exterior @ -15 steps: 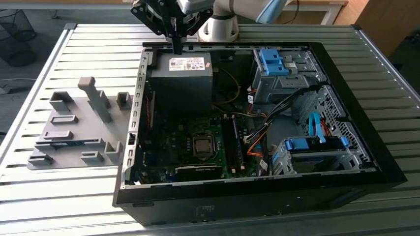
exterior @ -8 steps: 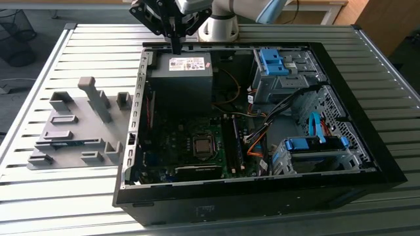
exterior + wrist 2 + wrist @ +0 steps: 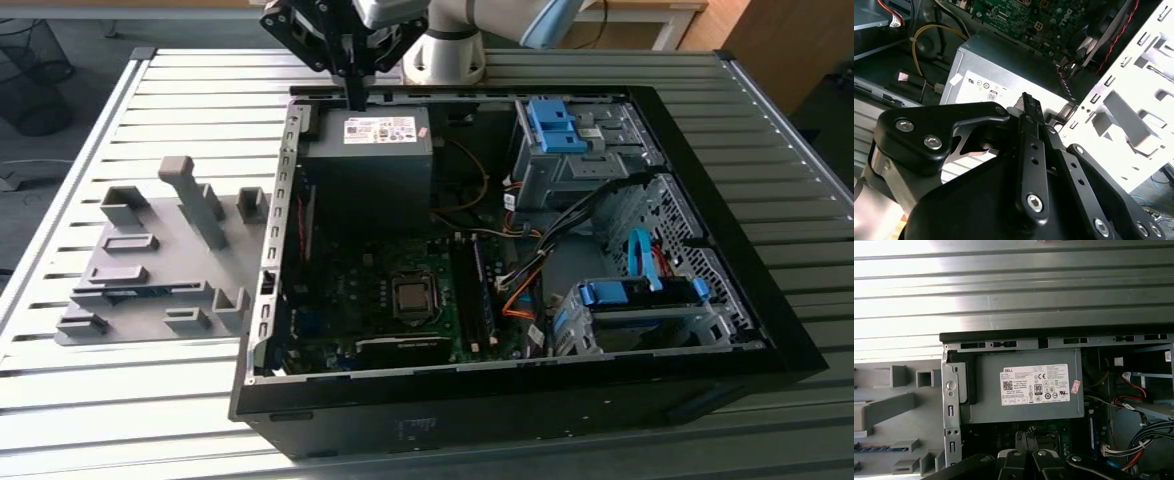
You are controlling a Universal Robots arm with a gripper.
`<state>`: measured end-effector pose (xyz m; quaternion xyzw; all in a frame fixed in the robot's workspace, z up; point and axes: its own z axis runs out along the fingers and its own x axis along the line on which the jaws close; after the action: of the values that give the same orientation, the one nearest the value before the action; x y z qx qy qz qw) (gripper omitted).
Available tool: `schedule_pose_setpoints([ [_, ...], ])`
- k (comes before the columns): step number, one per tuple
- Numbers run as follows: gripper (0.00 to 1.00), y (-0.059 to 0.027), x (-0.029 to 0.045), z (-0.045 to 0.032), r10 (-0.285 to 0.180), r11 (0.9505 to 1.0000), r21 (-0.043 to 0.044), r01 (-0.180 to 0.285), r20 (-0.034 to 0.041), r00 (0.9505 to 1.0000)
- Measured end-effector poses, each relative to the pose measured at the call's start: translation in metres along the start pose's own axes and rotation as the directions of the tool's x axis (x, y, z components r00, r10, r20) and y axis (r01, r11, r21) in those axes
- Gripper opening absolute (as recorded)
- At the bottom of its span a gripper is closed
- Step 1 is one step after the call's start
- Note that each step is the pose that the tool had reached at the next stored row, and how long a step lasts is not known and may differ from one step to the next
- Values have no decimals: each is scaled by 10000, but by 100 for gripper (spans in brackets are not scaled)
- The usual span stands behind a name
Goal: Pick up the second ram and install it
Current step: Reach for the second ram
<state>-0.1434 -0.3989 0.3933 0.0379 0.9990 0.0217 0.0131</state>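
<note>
Hovering above power supply [image 3: 367, 150], end effector [image 3: 358, 100] pressed together; case [image 3: 534, 400] on slatted table [image 3: 120, 400].

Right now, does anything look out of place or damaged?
Nothing stands out. The ram stands on edge in the grey holder beside the case; the gripper, shut and empty, hangs over the power supply.

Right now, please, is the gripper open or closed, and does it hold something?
Gripper: fingers closed together, nothing between them; it hangs above the power supply.
</note>
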Motion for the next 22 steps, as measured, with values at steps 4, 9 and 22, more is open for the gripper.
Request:
schedule_pose_setpoints([
  [4, 11, -1, 8, 0, 0, 10000, 0, 0, 0, 10000],
  [9, 11, -2, 19, 0, 0, 10000, 0, 0, 0, 10000],
  [22, 11, -4, 46, -1, 0, 10000, 0, 0, 0, 10000],
])
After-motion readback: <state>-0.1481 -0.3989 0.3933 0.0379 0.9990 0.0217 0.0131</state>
